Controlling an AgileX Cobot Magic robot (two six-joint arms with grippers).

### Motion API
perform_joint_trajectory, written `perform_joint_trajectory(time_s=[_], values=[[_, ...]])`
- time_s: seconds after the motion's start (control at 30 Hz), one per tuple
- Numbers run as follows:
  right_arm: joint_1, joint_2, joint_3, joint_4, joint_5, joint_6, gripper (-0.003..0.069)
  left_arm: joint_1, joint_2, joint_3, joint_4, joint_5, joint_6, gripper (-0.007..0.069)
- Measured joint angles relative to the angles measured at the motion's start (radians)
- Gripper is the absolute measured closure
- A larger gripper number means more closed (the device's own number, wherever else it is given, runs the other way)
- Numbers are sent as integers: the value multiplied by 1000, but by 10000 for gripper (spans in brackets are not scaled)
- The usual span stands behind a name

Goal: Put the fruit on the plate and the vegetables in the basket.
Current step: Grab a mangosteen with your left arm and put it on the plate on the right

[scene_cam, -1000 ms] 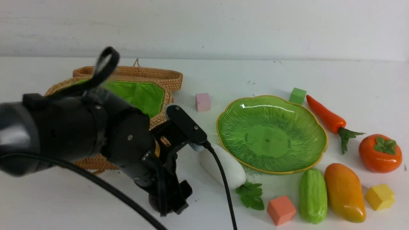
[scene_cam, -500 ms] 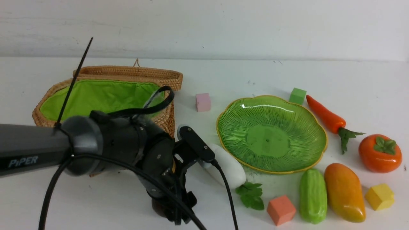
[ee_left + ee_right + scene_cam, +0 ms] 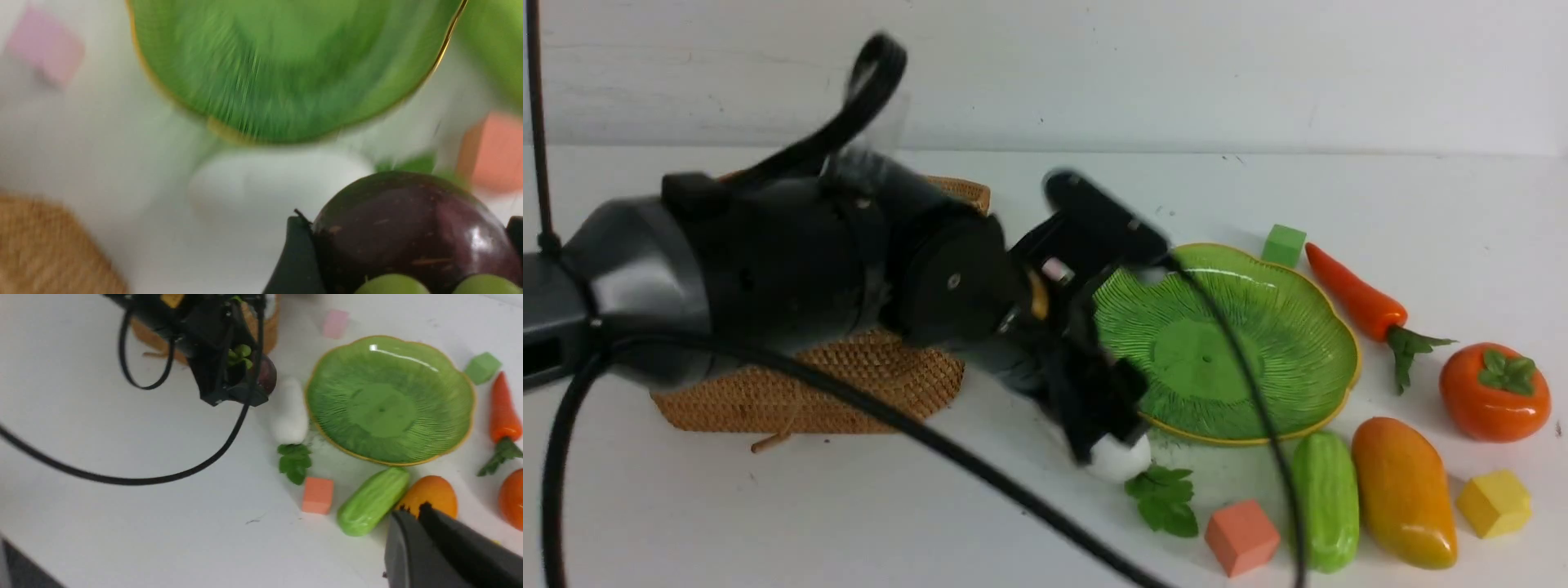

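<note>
1. Left gripper [image 3: 245, 381] clamps the purple mangosteen [image 3: 408, 228], jaws spread wide round it, close by the white radish [image 3: 288, 412].
2. Plate [image 3: 1258, 343] lies just to its right; left arm nearer.
3. Right gripper [image 3: 414, 508] closed, empty, high above the table.

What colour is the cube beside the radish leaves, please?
Salmon orange cube; clearest in the right wrist view.

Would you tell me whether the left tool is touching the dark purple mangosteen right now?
Touching. The left wrist view shows the mangosteen wedged between the left tool's black fingers, one finger pressed flush against its skin with no gap.
</note>
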Motion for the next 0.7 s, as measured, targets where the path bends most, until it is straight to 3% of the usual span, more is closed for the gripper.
perform_joint_trajectory(time_s=[0.17,0.4,0.63,0.7], values=[[0,0,0,-118,-23,106,604,0,217,-267,-136,-60,90,61],[0,0,0,-144,-22,168,604,7,538,-602,-177,28,128,61],[0,0,0,-117,13,168,599,7,633,-686,-177,85,128,59],[0,0,0,-109,23,168,596,7,636,-689,-177,100,125,21]])
